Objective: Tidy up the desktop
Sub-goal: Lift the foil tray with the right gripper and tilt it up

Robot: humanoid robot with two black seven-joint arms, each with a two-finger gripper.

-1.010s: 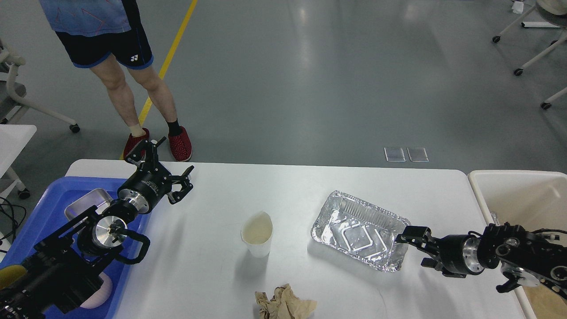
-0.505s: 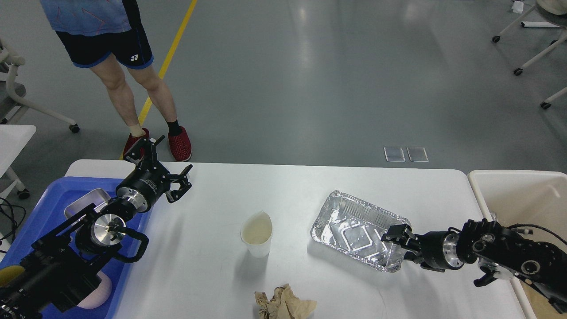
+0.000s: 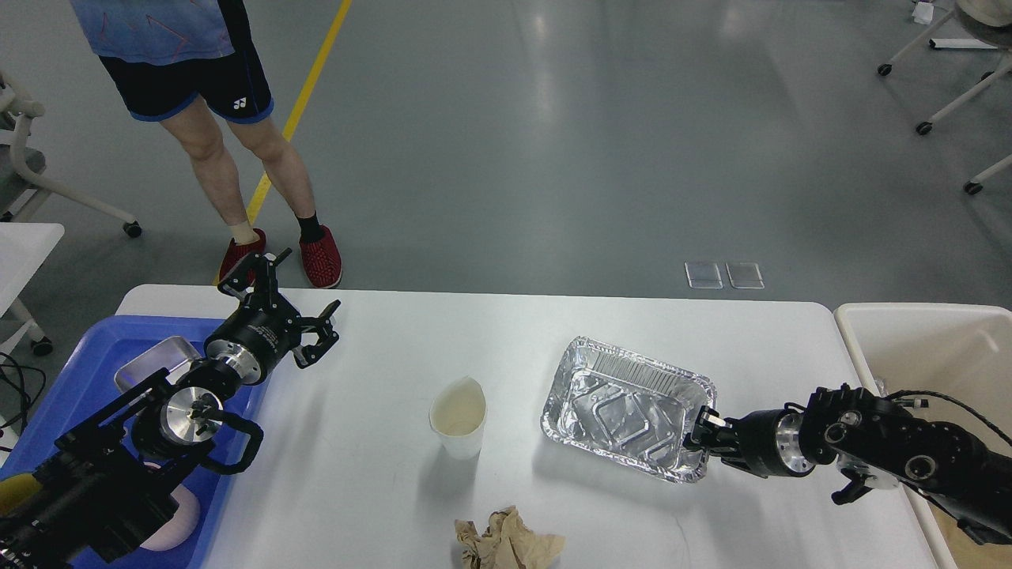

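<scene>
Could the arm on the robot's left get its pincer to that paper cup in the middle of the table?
Probably yes. The left pincer hangs open above the desktop, and the white stretch between it and the paper cup looks bare. The foil tray and crumpled paper lie off that path.

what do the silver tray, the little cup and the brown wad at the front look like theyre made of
Silver tray: thin aluminium foil by the look, mirror-shiny with ribbed, crinkled walls. Cup: probably paper, matte off-white, its rim squashed to a point. Brown wad: seemingly kraft paper or a napkin, dull and heavily creased.
</scene>
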